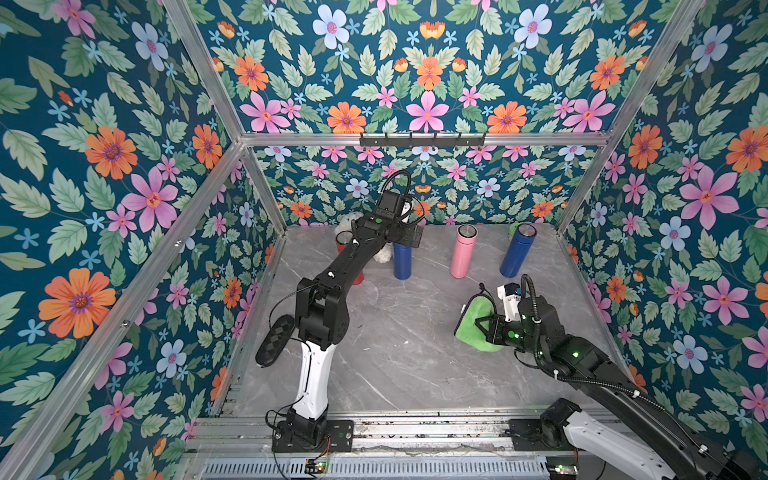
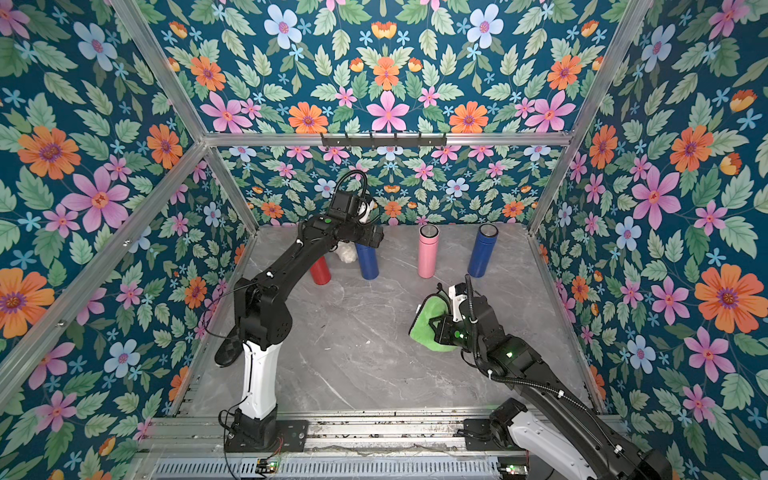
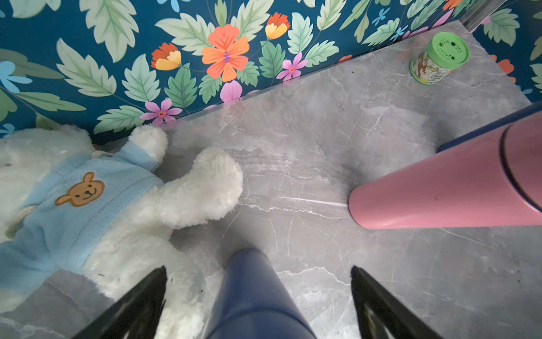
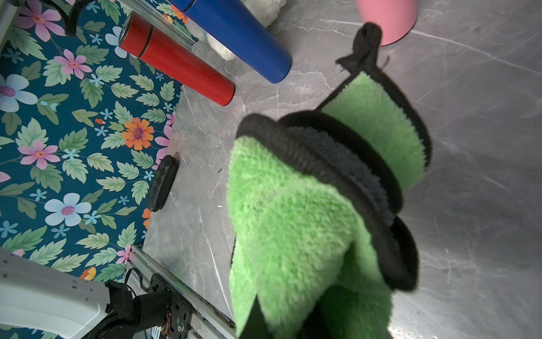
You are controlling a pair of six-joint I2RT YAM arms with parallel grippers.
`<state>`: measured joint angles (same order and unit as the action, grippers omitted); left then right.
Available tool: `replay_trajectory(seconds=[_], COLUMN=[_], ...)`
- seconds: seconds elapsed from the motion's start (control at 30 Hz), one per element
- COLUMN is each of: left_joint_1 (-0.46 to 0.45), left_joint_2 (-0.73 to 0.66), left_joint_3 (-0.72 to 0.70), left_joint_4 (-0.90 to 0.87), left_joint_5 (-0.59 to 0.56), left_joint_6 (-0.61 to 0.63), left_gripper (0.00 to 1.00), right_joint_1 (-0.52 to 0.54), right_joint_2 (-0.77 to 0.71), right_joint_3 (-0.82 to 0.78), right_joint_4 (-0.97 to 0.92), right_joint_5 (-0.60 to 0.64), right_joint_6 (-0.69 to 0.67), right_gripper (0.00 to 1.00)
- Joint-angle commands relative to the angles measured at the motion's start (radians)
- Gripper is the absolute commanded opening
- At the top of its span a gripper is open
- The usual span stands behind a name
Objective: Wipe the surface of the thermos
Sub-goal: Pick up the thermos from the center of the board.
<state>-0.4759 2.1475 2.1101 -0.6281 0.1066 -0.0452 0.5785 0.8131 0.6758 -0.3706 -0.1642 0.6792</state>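
Thermos (image 1: pixel 402 262), dark blue, upright at 12 o'clock on the bench (image 1: pixel 415 353), flanked by the wide-spread left claw (image 3: pixel 258 268), not yet gripped. Right claw (image 1: pixel 482 324) clamped on green cloth (image 1: pixel 466 329) at 3 o'clock, well apart. Step in hand: securing the thermos. Next, probably: close left claw, bring cloth across.
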Motion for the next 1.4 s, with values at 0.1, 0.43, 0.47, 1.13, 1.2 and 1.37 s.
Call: replay_trajectory(seconds=[0.1, 0.43, 0.47, 1.13, 1.2, 1.37], left_joint_1=[0.000, 0.000, 0.000, -0.001, 0.000, 0.000], left_joint_2=[-0.006, 0.008, 0.011, 0.058, 0.058, 0.054], left_joint_3=[0.024, 0.033, 0.033, 0.053, 0.053, 0.053], left_joint_4=[-0.004, -0.033, -0.037, -0.085, -0.090, -0.103], left_joint_5=[-0.002, 0.007, 0.007, -0.022, -0.025, -0.024], left_joint_6=[0.011, 0.011, 0.011, 0.027, 0.028, 0.031], left_gripper=[0.99, 0.99, 0.99, 0.87, 0.83, 0.50], right_joint_1=[0.000, 0.000, 0.000, 0.000, 0.000, 0.000], right_joint_2=[-0.015, -0.037, -0.038, -0.039, -0.039, -0.038], right_joint_3=[-0.002, -0.004, -0.004, -0.004, -0.004, -0.003], right_joint_4=[0.019, 0.002, 0.001, -0.004, -0.004, -0.001], right_joint_5=[0.007, 0.020, 0.022, 0.031, 0.030, 0.031], right_joint_6=[0.013, 0.014, 0.015, 0.018, 0.019, 0.019], right_gripper=[0.00, 0.00, 0.00, 0.00, 0.00, 0.00])
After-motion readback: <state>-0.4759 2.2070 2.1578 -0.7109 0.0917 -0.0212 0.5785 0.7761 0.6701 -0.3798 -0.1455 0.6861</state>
